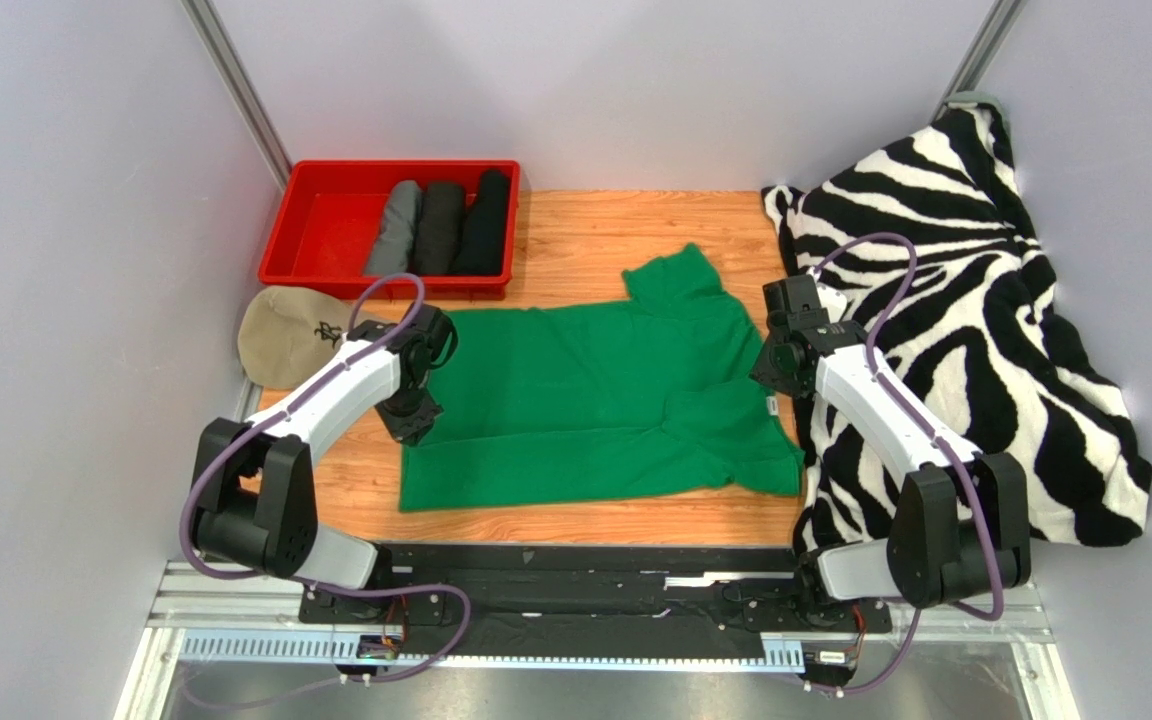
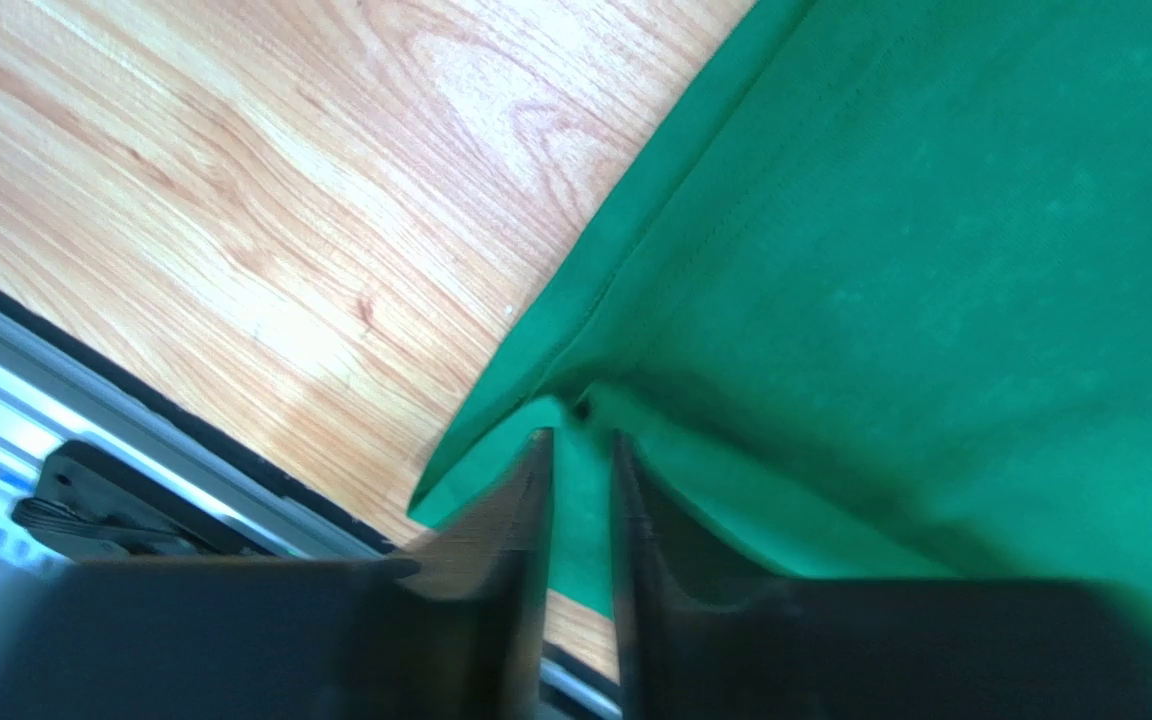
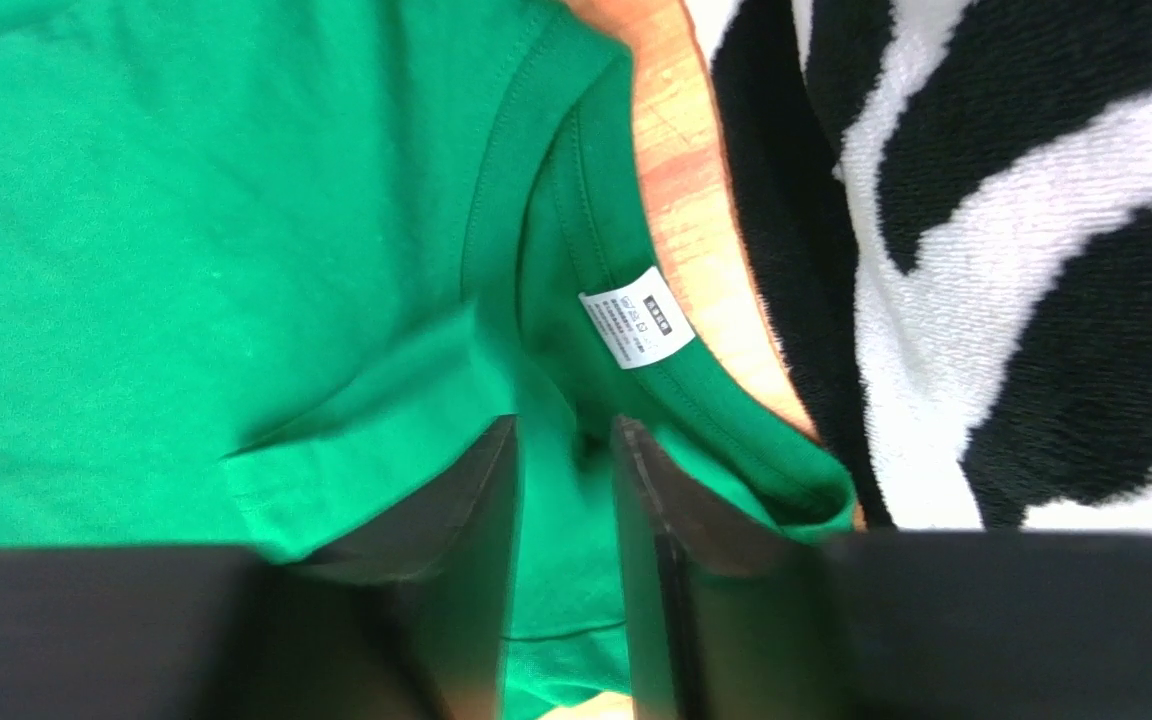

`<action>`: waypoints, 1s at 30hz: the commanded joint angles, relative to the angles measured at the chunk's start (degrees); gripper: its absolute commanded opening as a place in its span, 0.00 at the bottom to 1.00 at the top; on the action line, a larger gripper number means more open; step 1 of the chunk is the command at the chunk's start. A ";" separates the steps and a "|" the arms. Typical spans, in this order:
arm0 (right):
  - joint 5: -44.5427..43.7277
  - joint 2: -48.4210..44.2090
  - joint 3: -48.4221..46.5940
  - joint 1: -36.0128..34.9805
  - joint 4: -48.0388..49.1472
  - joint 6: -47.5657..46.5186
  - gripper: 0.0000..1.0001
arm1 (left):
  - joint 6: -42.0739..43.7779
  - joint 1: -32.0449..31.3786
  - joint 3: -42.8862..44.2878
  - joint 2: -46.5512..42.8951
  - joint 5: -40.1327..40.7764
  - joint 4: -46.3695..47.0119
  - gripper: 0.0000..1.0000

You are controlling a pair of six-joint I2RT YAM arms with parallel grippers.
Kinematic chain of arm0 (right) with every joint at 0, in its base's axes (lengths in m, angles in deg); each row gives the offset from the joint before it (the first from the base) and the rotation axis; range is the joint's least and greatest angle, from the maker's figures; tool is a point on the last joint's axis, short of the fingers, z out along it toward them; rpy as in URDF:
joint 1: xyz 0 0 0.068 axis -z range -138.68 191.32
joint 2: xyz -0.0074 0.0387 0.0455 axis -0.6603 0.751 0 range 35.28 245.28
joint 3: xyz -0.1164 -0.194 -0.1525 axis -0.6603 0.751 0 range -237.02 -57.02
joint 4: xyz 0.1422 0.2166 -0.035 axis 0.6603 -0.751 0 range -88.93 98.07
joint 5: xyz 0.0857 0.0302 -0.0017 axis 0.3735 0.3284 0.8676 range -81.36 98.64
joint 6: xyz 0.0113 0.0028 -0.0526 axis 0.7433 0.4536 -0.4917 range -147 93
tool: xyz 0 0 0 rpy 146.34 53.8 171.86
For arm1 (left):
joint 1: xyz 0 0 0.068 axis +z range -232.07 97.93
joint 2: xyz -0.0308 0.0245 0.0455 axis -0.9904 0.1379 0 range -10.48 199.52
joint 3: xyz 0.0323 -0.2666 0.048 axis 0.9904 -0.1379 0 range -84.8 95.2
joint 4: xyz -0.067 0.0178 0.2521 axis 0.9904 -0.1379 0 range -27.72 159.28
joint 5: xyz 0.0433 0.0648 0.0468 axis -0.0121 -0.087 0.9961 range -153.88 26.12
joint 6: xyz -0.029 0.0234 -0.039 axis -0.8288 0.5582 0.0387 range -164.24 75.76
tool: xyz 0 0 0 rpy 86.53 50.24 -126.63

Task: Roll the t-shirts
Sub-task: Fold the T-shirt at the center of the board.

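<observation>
Left tool (image 2: 579, 438), right tool (image 3: 564, 425) hover above one green t-shirt (image 1: 597, 398).

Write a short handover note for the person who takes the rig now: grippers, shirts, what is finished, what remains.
Left gripper: jaws almost closed above the hem of the green t-shirt; no grip.
Right gripper: jaws slightly open over its collar, beside the white label.
The shirt lies flat, unrolled, between the arms.
Done: grey roll and two black rolls in the red tray.
To do: roll the green one.
</observation>
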 commanded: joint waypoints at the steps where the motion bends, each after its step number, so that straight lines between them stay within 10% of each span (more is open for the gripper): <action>1: -1.00 -0.86 -3.14 -0.03 -0.76 -1.21 0.44 | 2.68 0.58 2.98 -1.12 0.26 0.66 0.40; 14: 10.43 -17.21 14.69 -1.43 -5.87 5.73 0.49 | -14.62 1.46 -15.29 -25.21 -10.12 -4.62 0.53; 30: 9.91 -15.29 19.18 -1.44 -2.54 5.90 0.58 | -17.80 1.46 -16.10 -14.16 -7.49 -0.05 0.52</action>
